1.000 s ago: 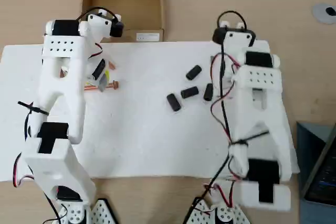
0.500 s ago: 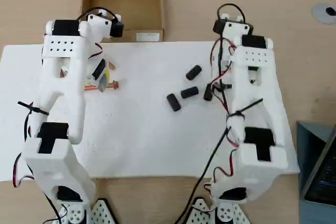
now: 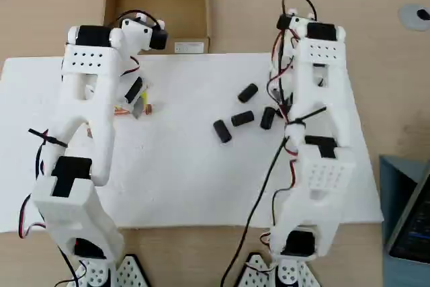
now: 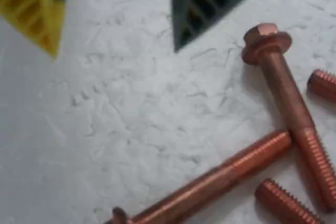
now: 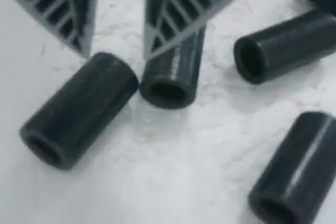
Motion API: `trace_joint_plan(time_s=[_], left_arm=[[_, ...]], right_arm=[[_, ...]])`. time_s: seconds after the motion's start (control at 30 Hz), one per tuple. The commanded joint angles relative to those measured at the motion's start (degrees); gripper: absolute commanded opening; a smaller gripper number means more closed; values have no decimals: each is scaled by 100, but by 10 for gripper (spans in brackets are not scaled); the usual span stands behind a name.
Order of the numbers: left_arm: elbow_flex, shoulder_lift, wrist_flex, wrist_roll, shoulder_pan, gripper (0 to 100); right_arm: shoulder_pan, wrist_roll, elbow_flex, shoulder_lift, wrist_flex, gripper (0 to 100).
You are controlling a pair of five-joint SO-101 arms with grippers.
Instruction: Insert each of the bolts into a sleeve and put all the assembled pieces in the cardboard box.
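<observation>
Several copper bolts lie on the white mat by my left gripper point(image 3: 137, 101). In the left wrist view its yellow-tipped fingers point(image 4: 32, 10) stand open just above the mat, with a flanged bolt point(image 4: 287, 109) and a second bolt point(image 4: 212, 184) close beside them. Several black sleeves point(image 3: 242, 118) lie scattered at mid-mat. My right gripper point(image 3: 278, 103) hangs over the sleeve point(image 3: 267, 117) nearest its arm. In the right wrist view it is open point(image 5: 118, 43), one grey finger point(image 5: 181, 1) over a sleeve point(image 5: 174, 78) and another sleeve point(image 5: 79, 113) beside it. The cardboard box point(image 3: 113, 1) stands open beyond the mat.
The white mat point(image 3: 175, 179) has free room along its near half. A laptop corner point(image 3: 408, 213) shows at the right edge, and a grey disc point(image 3: 416, 15) lies on the wooden table at the far right.
The right arm has stretched forward from its folded pose, bringing its gripper down over the sleeves. The left arm has shifted slightly to the right over the bolts.
</observation>
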Motion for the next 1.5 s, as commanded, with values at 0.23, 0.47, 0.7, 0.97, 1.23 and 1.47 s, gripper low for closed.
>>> trace_joint_plan(time_s=[0.23,0.47,0.7,0.97,1.23,1.47], left_arm=[[-167,-31,44,-35,35,157],[35,-31,44,-44,44,157],[299,-31,26,-53,35,157],[299,-31,26,-53,35,157],[299,-31,26,-53,26,157],[299,-31,26,-44,26,157]], right_arm=[[110,-176,-1235,505,475,148],[110,-176,-1253,716,466,149],[119,-176,-1262,1059,466,150],[119,-167,-1270,1209,422,150],[119,-158,-1270,1455,387,144],[119,-132,-1270,1552,413,14]])
